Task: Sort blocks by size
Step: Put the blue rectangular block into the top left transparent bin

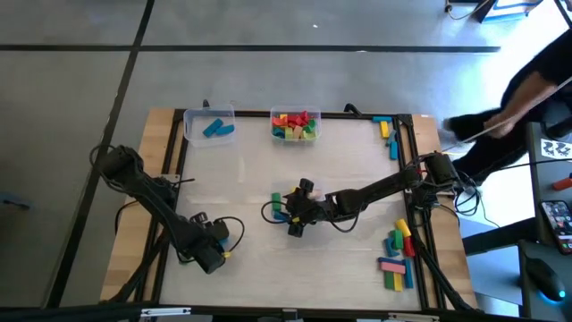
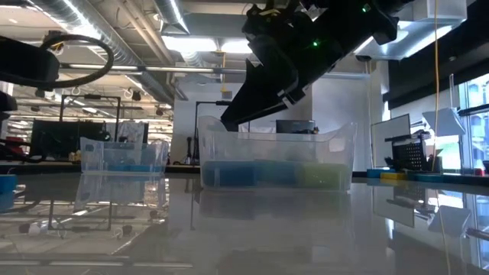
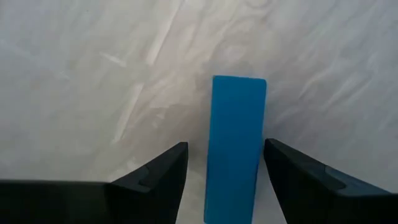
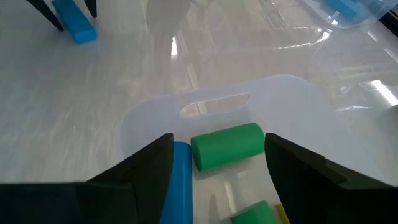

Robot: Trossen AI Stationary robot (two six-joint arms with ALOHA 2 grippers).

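two end effectors are standing open over the bench (image 1: pixel 241 224): the left end effector (image 3: pixel 225 163) is straddling a blue block (image 3: pixel 236 143), seemingly to grasp it, while the right end effector (image 4: pixel 217 149) is hovering over a clear tub of blocks mid-bench, likely next.

Far edge, left: tub (image 1: pixel 209 125) with two blocks in it.
Far edge, middle: tub (image 1: pixel 295 125) heaped with blocks.
Right edge: loose blocks (image 1: pixel 398 253) lying on the table (image 1: pixel 250 179).
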